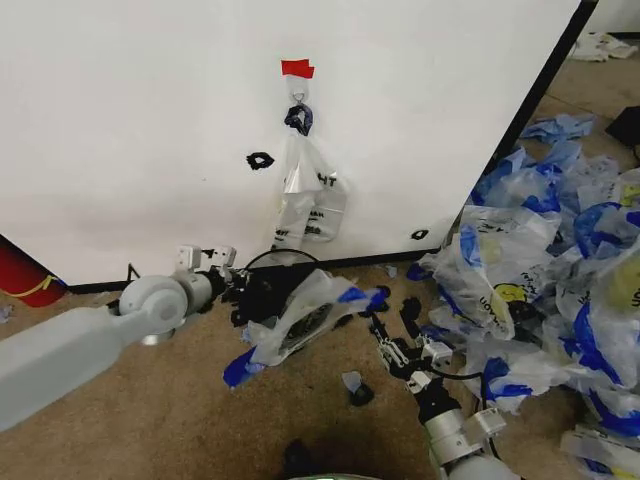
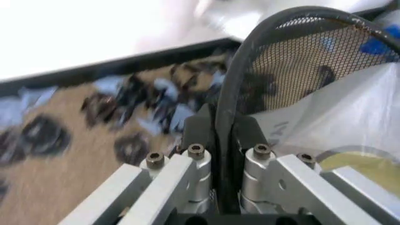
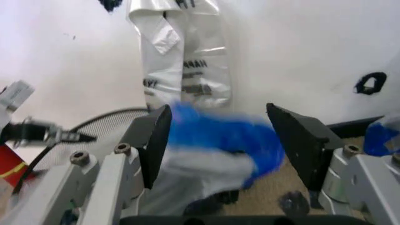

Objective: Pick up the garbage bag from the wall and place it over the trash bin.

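Left gripper (image 2: 225, 140) is clamped on the mesh rim of the trash bin (image 2: 293, 61), a grip plain in the left wrist view and less so from the head camera. Behind stands the wall (image 1: 150, 120), a clear bag (image 1: 305, 195) hanging from its hook (image 1: 298, 98) (red tape just above). At about six o'clock from that hook, the garbage bag (image 1: 305, 315) drapes over the bin. Right gripper (image 3: 218, 140) stands wide, its fingers (image 3: 156, 140) either side of the bag's blue handle (image 3: 218, 133).

Left gripper (image 2: 225, 136) clamped on mesh rim between jaws. Right gripper (image 3: 218, 140) spread wide, blue handle between jaws.
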You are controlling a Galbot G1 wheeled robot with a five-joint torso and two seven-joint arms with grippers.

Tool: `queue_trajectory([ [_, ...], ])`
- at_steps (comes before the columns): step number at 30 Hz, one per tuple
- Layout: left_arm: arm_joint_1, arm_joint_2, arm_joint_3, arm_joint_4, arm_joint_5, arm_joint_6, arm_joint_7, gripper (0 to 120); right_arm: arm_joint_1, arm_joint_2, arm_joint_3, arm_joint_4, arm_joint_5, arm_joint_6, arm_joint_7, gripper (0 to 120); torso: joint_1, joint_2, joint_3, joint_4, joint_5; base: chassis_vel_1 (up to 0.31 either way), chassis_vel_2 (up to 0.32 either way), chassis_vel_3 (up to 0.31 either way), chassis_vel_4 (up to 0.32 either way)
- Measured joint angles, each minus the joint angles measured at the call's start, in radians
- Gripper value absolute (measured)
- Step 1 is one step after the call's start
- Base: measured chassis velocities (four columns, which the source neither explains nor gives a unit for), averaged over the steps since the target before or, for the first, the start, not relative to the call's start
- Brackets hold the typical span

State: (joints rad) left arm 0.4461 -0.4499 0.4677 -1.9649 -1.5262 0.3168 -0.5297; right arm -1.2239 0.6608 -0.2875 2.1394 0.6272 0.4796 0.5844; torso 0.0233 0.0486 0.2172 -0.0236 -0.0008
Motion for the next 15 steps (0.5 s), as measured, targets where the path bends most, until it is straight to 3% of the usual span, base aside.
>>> queue_trajectory([
  [7, 0.172, -0.011, -0.133, -0.087, -0.025, -0.034, -0.215, 3, 0.033, -0.001, -0.022, 0.006, 0.004, -0.006, 0.004, 59, 0.0, 0.0, 0.0, 0.0002, -0.0003, 0.0, 0.0, 0.0, 0.0],
  [15, 0.225, -0.084, -0.196, -0.12, -0.071, -0.093, -0.371, 3, 0.055, -0.005, -0.026, 0.007, 0.012, -0.008, 0.006, 59, 0.0, 0.0, 0.0, -0.0002, -0.0002, 0.0, 0.0, 0.0, 0.0],
])
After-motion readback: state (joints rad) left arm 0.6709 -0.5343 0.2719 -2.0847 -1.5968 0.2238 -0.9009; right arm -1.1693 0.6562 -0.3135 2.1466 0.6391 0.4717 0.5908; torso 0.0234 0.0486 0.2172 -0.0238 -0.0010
